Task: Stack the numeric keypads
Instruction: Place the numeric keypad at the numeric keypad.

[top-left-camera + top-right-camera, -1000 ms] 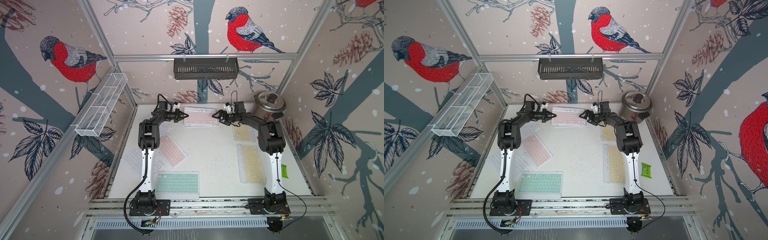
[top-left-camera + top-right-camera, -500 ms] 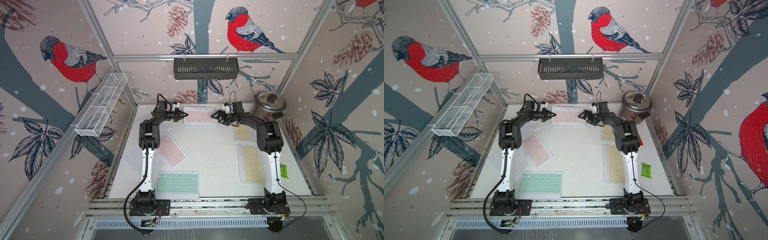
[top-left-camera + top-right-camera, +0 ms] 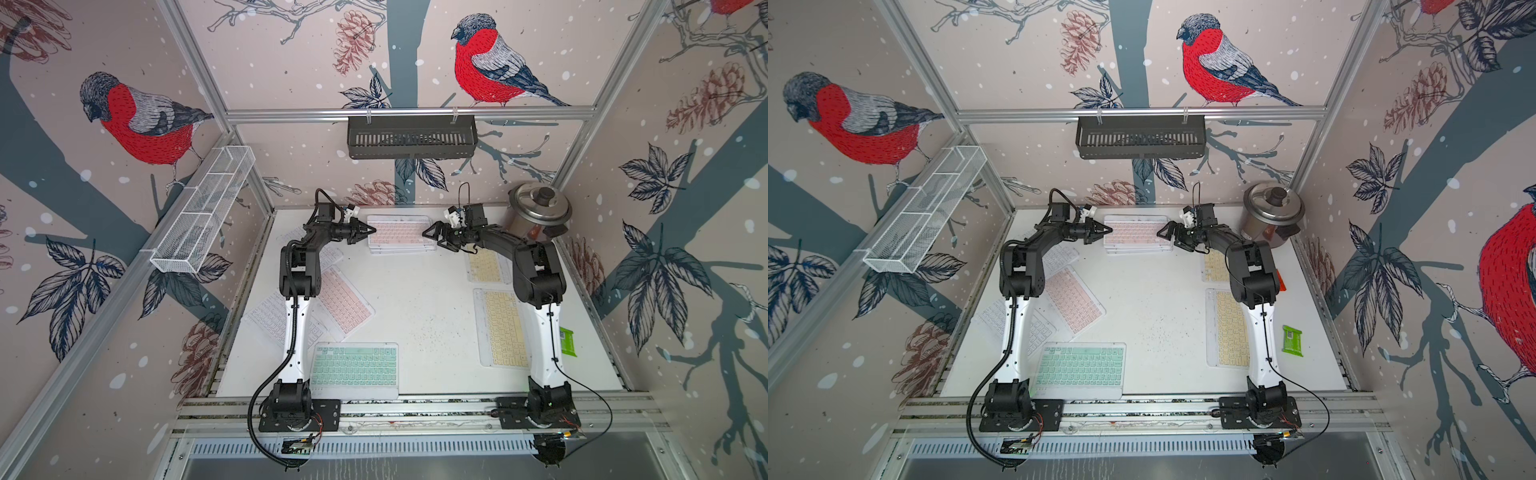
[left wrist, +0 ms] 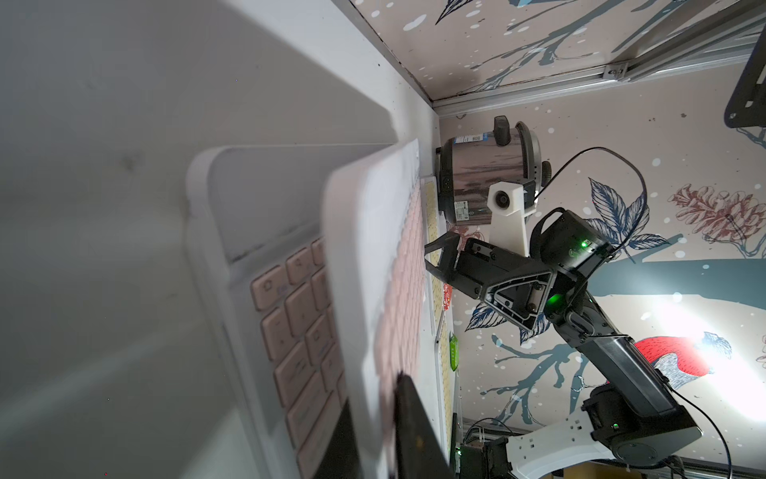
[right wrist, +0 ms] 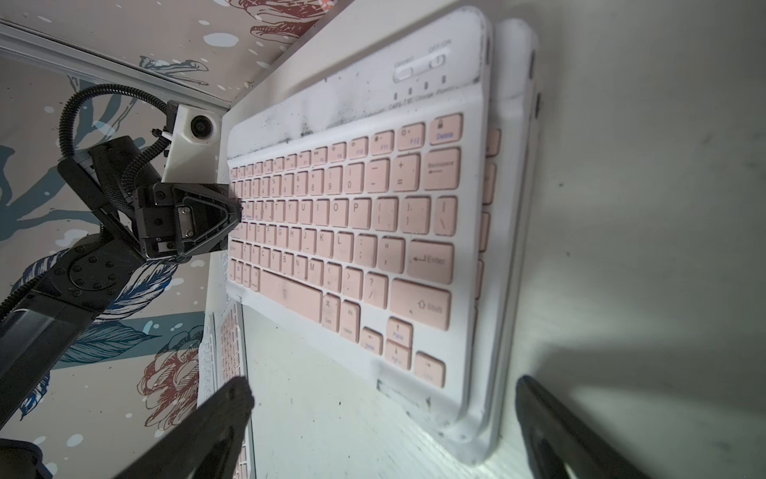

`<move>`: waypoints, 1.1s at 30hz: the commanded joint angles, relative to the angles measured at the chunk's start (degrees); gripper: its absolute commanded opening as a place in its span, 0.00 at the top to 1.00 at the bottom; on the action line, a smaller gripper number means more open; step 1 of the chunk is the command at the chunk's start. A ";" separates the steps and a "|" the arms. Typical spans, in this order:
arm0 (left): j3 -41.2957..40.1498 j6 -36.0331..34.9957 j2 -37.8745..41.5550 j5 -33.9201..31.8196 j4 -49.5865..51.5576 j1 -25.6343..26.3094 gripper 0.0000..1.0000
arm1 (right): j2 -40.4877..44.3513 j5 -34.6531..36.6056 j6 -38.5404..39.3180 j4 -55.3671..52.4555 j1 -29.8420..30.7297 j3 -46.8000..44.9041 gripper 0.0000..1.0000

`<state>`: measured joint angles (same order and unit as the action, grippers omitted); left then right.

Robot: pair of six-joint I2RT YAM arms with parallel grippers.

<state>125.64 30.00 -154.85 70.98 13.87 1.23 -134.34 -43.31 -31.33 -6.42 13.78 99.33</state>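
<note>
A stack of pink numeric keypads lies at the back centre of the table. My left gripper is at its left end, shut on the edge of the top keypad, which looks blurred above the lower one. My right gripper stands wide open at the right end, the stack's corner just ahead of its fingers, held by neither. Loose keypads lie around: pink, white, mint green, yellow and yellow.
A steel pot stands in the back right corner behind the right arm. A small green packet lies by the right wall. A black basket hangs on the back wall and a white wire basket on the left wall.
The right gripper has edged slightly left toward the stack, and the top pink keypad sits a touch further back. The left arm has barely moved.
</note>
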 commanded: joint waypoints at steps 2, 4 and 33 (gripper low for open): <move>1.09 -1.12 -0.18 -1.36 0.72 -0.01 0.76 | -0.39 0.51 0.48 -0.24 0.27 0.67 0.00; 1.40 -1.30 -0.29 -1.37 1.06 -0.02 0.73 | -0.59 0.76 0.72 -0.73 0.36 1.11 0.00; 5.64 -12.21 2.18 -20.96 20.39 0.57 0.04 | -2.41 10.06 5.88 -9.05 1.88 7.59 0.00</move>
<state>131.22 19.38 -152.64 56.80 29.23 1.58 -136.22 -34.48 -26.59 -13.69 15.35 106.24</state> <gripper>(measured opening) 0.962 0.996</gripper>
